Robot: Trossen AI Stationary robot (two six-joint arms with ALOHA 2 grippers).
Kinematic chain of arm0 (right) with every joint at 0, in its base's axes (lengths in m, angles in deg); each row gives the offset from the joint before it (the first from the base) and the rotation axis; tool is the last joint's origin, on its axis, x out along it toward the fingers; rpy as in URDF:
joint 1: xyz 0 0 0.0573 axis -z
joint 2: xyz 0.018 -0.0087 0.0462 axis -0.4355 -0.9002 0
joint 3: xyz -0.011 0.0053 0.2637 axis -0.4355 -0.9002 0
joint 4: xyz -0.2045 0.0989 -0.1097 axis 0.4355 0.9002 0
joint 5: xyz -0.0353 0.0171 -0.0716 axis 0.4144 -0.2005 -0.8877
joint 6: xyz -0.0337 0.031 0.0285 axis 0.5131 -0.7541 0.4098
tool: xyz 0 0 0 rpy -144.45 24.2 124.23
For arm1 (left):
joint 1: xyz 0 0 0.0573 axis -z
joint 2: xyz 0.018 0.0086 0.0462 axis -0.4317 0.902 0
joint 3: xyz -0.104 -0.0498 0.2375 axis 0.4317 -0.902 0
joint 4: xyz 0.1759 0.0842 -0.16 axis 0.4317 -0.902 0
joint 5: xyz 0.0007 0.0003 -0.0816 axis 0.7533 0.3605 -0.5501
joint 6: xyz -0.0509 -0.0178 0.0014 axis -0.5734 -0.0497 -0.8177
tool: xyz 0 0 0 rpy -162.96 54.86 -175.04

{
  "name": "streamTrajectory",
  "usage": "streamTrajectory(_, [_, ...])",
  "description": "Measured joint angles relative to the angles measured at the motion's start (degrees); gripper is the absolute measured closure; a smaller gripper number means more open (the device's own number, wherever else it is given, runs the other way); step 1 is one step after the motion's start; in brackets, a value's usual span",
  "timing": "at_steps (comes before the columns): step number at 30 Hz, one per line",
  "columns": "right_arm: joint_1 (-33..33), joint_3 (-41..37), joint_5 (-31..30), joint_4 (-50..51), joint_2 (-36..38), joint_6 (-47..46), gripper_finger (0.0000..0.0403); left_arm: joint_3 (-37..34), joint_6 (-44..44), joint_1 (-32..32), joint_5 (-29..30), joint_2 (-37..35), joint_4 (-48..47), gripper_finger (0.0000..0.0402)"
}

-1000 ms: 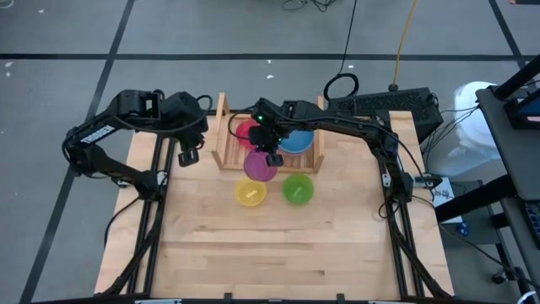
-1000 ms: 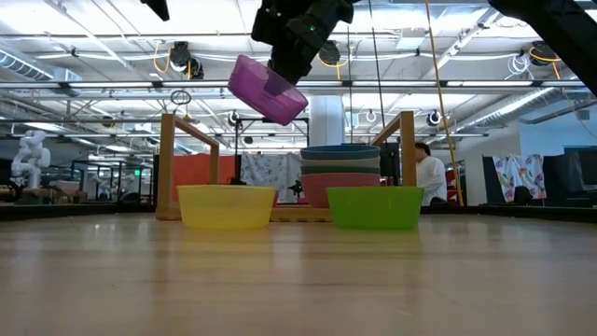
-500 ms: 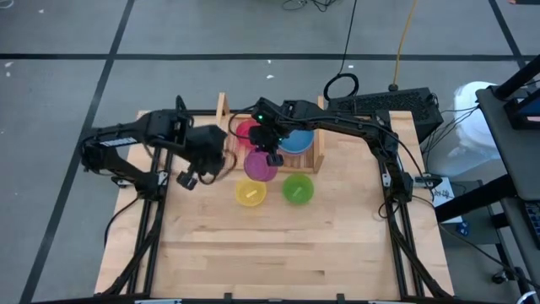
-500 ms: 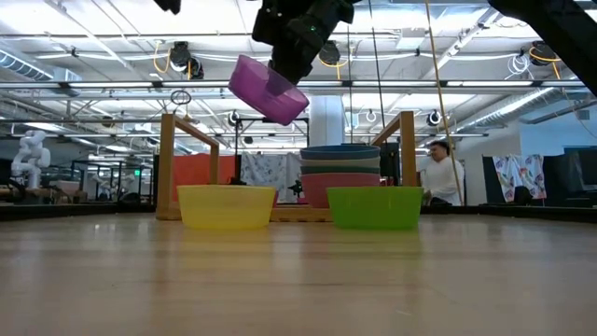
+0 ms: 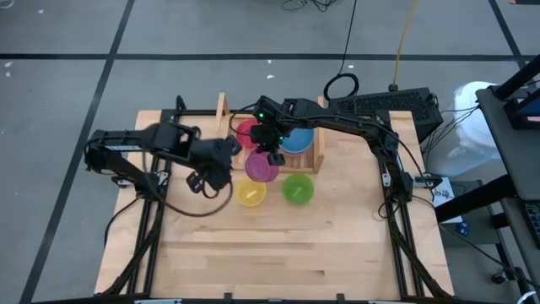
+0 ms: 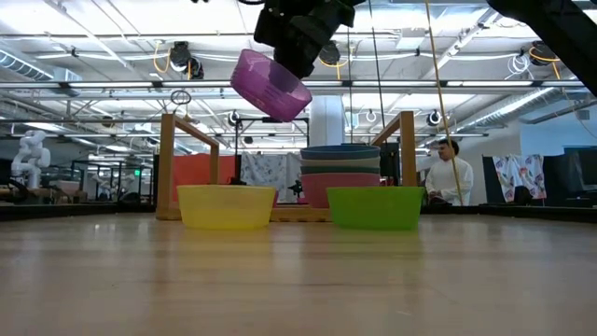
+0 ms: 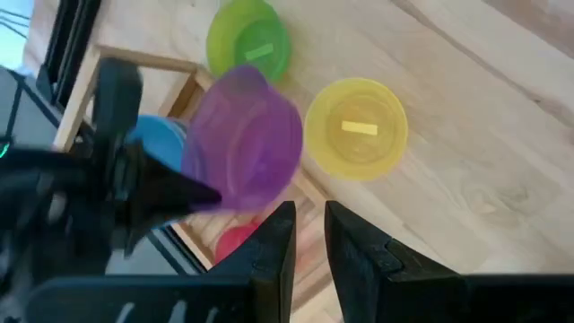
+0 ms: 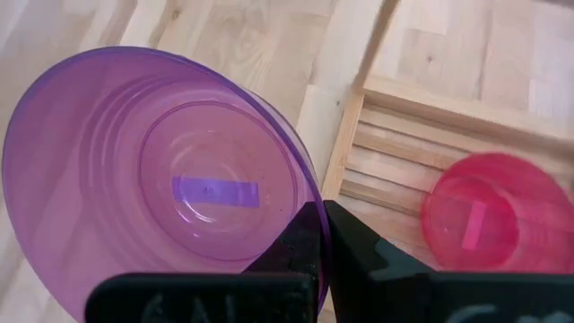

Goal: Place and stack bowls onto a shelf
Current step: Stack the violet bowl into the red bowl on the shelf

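My right gripper [image 5: 272,155] is shut on a purple bowl [image 6: 270,86], held in the air just in front of the shelf [image 5: 222,127]. On the shelf's slats rest a red bowl [image 8: 484,215] on the left and a blue-topped stack of bowls [image 6: 340,173] on the right. A yellow bowl [image 5: 250,193] and a light green bowl [image 5: 297,189] stand on the table in front of the shelf. My left gripper [image 7: 309,235] hangs above the table left of the yellow bowl. It is open by a narrow gap, with nothing between its fingers. My right gripper pinches the purple bowl's wall at the rim [image 8: 309,208], one finger inside the bowl and one outside. The fingers come slanting down from the far right side. The bowl is lifted clear of everything and tilted, its mouth turned up toward the gripper.
The shelf's two upright side boards [image 6: 166,163] [image 6: 408,149] flank its slatted base. Bare tabletop [image 5: 278,253] stretches toward the near edge. A keyboard [image 5: 380,105] lies at the far right corner. A person [image 6: 454,173] is in the room behind.
My left gripper has swung toward the table's right, from beside the shelf's left board to a spot left of the yellow bowl, sinking a little and rolling about its own axis. My right gripper and the purple bowl have stayed where they were.
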Motion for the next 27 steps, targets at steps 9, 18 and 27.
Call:
streamTrajectory(9, [1.3,0.0,-0.2,-2.4,0.0,-17.4,0.0403,-0.1,-4.8,0.7,1.1,5.7,-1.0,0.0332])
streamTrajectory(18, [0.5,0.0,-0.3,-3.3,0.0,-23.4,0.0403,-0.1,-3.3,0.8,3.6,7.4,1.0,0.0332])
streamTrajectory(27, [-0.7,0.0,-0.4,-3.3,0.0,-22.1,0.0403,-0.1,-5.5,0.8,4.9,8.6,0.9,0.0332])
